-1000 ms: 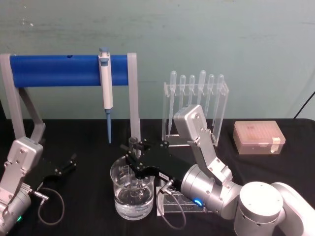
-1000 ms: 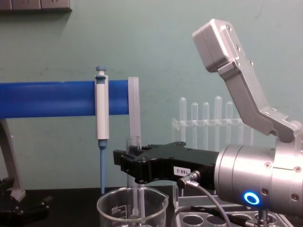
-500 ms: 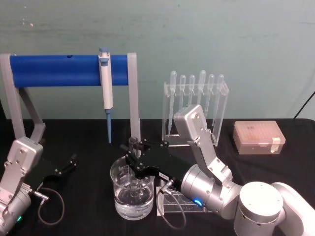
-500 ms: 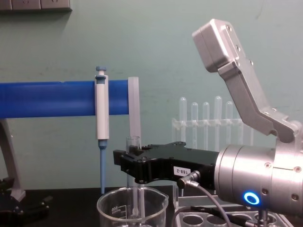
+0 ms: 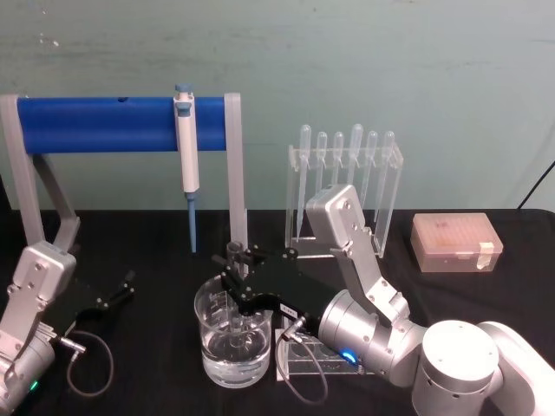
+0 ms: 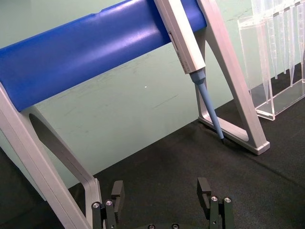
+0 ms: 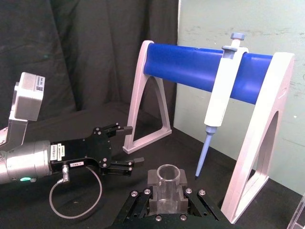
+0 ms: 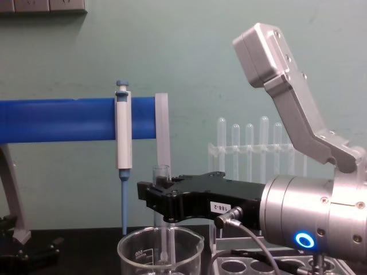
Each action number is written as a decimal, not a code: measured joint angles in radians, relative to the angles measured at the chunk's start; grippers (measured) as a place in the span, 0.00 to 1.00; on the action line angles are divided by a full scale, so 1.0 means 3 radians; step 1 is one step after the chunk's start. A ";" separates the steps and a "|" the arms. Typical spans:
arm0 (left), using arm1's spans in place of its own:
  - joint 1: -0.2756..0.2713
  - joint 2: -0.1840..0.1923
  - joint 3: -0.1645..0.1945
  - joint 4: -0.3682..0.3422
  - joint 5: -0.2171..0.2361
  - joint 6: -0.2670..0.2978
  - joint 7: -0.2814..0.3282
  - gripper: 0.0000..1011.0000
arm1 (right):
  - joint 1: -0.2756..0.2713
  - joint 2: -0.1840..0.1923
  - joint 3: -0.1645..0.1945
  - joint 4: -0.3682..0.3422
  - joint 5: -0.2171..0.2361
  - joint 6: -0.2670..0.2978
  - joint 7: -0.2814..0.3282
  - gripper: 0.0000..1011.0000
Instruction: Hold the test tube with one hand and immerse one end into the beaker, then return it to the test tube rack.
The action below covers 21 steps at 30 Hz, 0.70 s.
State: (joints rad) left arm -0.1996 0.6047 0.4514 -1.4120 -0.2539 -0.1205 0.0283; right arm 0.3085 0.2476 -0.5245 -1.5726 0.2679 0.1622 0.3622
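The clear glass test tube (image 5: 235, 253) stands upright with my right gripper (image 5: 239, 276) shut on its upper part. Its lower end reaches down inside the wide glass beaker (image 5: 212, 351), which holds clear liquid. In the chest view the test tube (image 8: 161, 172) rises above the black jaws of the right gripper (image 8: 158, 198) and its lower part shows through the beaker (image 8: 135, 252). The right wrist view looks down on the tube's open rim (image 7: 167, 174) between the pads. My left gripper (image 5: 116, 291) rests open at the table's left, with nothing between its fingers (image 6: 117, 192).
A blue-barred stand (image 5: 104, 124) at the back left holds a white-and-blue pipettor (image 5: 186, 156). A clear rack of plastic pipettes (image 5: 345, 178) stands behind the right arm. A tan tip box (image 5: 456, 243) sits at the right. A tube rack (image 8: 269, 266) lies under the right wrist.
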 joint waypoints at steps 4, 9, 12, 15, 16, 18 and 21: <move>0.0000 0.0000 0.0000 0.0000 0.0000 0.0000 0.0000 0.99 | 0.0000 0.0000 0.0000 0.0000 0.0000 0.0000 0.0000 0.22; 0.0000 0.0000 0.0000 0.0000 0.0000 0.0000 0.0000 0.99 | 0.0000 0.0000 0.0000 0.0000 0.0000 0.0000 0.0000 0.22; 0.0000 0.0000 0.0000 0.0000 0.0000 0.0000 0.0000 0.99 | 0.0000 0.0000 0.0000 0.0000 0.0000 0.0000 0.0000 0.22; 0.0000 0.0000 0.0000 0.0000 0.0000 0.0000 0.0000 0.99 | 0.0000 0.0000 0.0000 0.0000 0.0000 0.0000 0.0000 0.22; 0.0000 0.0000 0.0000 0.0000 0.0000 0.0000 0.0000 0.99 | -0.0001 0.0002 0.0002 -0.0013 -0.0003 0.0006 0.0000 0.22; 0.0000 0.0000 0.0000 0.0000 0.0000 0.0000 0.0000 0.99 | -0.0001 0.0006 0.0005 -0.0043 -0.0005 0.0018 0.0001 0.22; 0.0000 0.0000 0.0000 0.0000 0.0000 0.0000 0.0000 0.99 | 0.0003 0.0020 0.0010 -0.0112 -0.0005 0.0057 0.0017 0.22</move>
State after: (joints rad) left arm -0.1996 0.6046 0.4514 -1.4120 -0.2539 -0.1206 0.0283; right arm 0.3095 0.2538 -0.5215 -1.6063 0.2663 0.1792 0.3674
